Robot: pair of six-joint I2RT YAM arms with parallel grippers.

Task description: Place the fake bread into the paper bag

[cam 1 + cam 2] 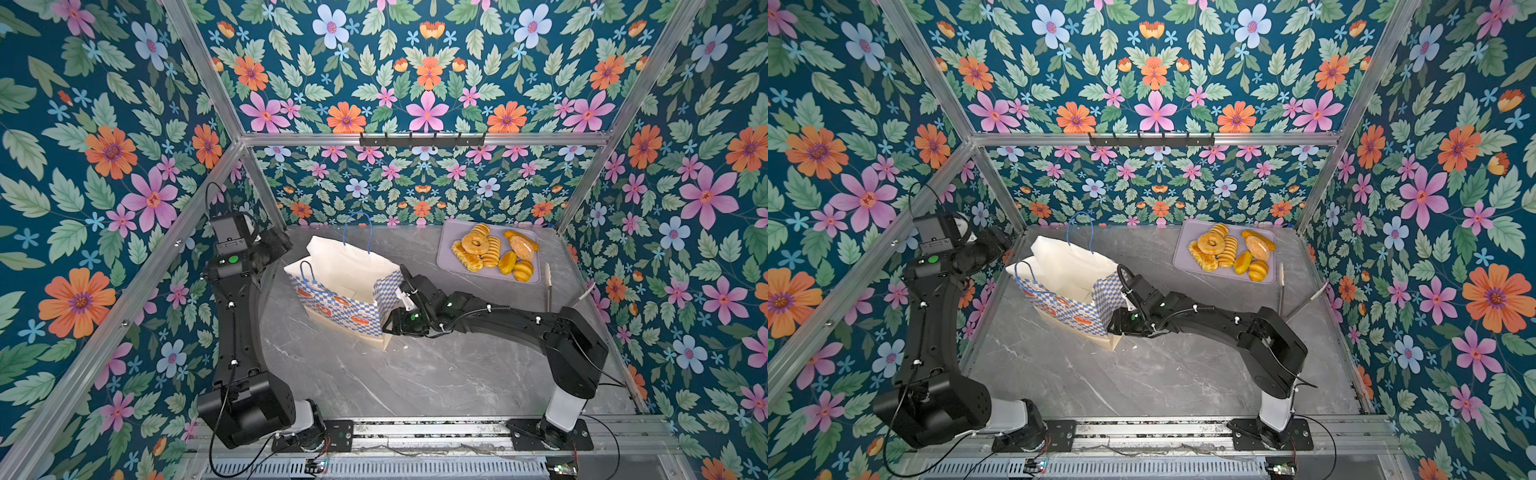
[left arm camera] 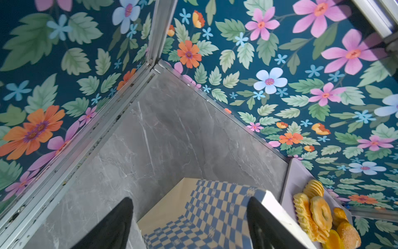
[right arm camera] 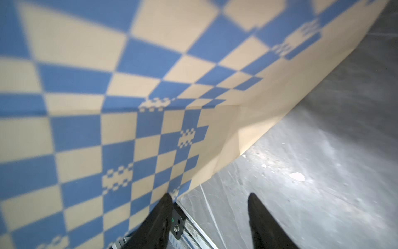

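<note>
The paper bag (image 1: 349,266) (image 1: 1071,266) stands open and tilted mid-table, blue cord handles up. Several golden pieces of fake bread (image 1: 494,251) (image 1: 1229,251) are piled on a lilac tray (image 1: 451,232) at the back right. My left gripper (image 2: 189,200) is open, hovering over the bag's far-left chequered side (image 2: 215,207) with nothing between its fingers; the bread (image 2: 321,215) shows beyond. Down at the bag's near right corner my right gripper (image 3: 209,195) (image 1: 388,328) is open too. One finger rests against the chequered paper (image 3: 107,86), the other over bare table.
Thin metal tongs (image 1: 548,286) lie on the grey table right of the tray. Floral walls with aluminium posts enclose the table on three sides. The left arm (image 1: 232,291) rises along the left wall. A rail runs along the front edge (image 1: 415,428).
</note>
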